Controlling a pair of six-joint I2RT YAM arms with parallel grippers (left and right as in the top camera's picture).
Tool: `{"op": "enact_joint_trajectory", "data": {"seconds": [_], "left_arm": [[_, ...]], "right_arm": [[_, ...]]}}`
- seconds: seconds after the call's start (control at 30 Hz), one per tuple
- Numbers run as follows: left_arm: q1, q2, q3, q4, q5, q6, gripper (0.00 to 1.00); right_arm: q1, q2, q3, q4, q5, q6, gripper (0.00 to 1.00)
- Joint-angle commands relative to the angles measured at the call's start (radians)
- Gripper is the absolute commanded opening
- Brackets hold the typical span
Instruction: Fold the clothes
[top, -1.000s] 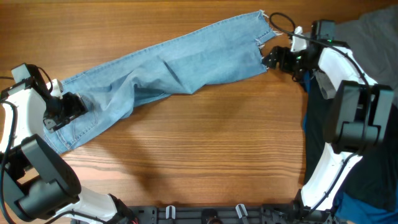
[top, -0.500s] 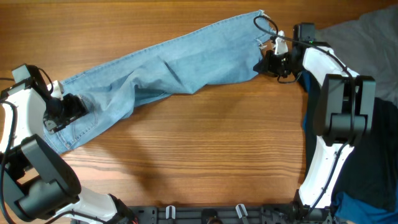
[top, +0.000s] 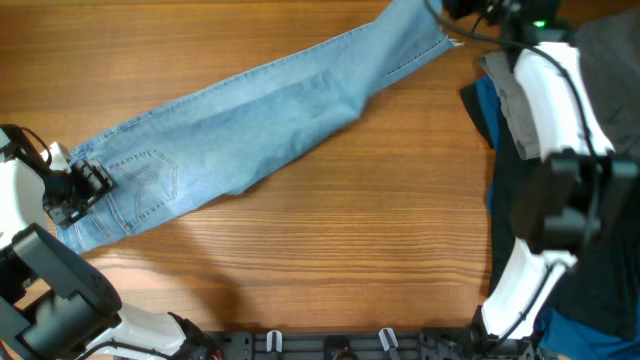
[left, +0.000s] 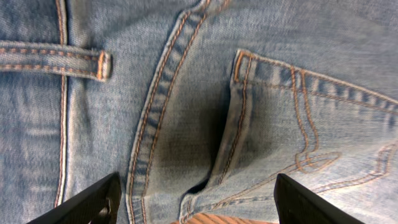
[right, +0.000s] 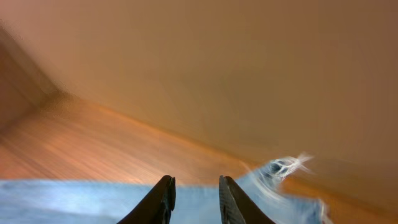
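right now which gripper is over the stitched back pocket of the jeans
The left gripper, fingers wide apart over the back pocket at the waist end of the jeans. The right gripper is at the other end, by the frayed ankle hem.

Left arm (top: 12, 190): white link folded back behind the left gripper (top: 88, 184), fingers (left: 87, 204) spread wide, 1 at each side of the wrist view, jaws clearly apart. Right arm (top: 552, 95): stretched far out, white links nearly in line behind the right gripper (right: 196, 183), which sits at the top edge of the overhead view. Its 2 fingers (right: 163, 199) are drawn almost together with only a thin gap, pinched on the jeans (top: 250, 120) just under the tips.
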Motion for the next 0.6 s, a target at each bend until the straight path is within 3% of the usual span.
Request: {"op": "enact_joint_trajectory", "data": {"seconds": [0.0,0.13,0.17,0.2,0.23,0.4,0.57], "left_arm": [[0.002,0.008,-0.015,-0.004,0.016,-0.017,0.79],[0.008,0.004,0.014,-0.046,-0.019,-0.006,0.82],[0.018,0.003,0.037,-0.064,-0.038,-0.005,0.82],[0.037,0.003,0.058,-0.071,-0.054,-0.005,0.82],[0.056,0.003,0.076,-0.071,-0.055,-0.006,0.81],[0.183,0.001,0.161,-0.003,-0.048,0.031,0.84],[0.215,0.106,0.158,0.063,0.124,0.25,0.84]], "right_arm": [[-0.002,0.166,-0.011,-0.006,0.012,0.024,0.23],[-0.002,0.149,-0.011,-0.065,-0.019,0.049,0.25],[-0.002,0.134,-0.011,-0.087,-0.038,0.057,0.3],[-0.001,0.114,-0.011,-0.145,-0.065,0.107,0.48],[-0.001,0.105,-0.011,-0.185,-0.1,0.117,0.53],[0.015,0.097,-0.011,-0.491,-0.208,0.124,0.62],[0.063,0.097,-0.018,-0.629,-0.198,0.062,0.72]]}}
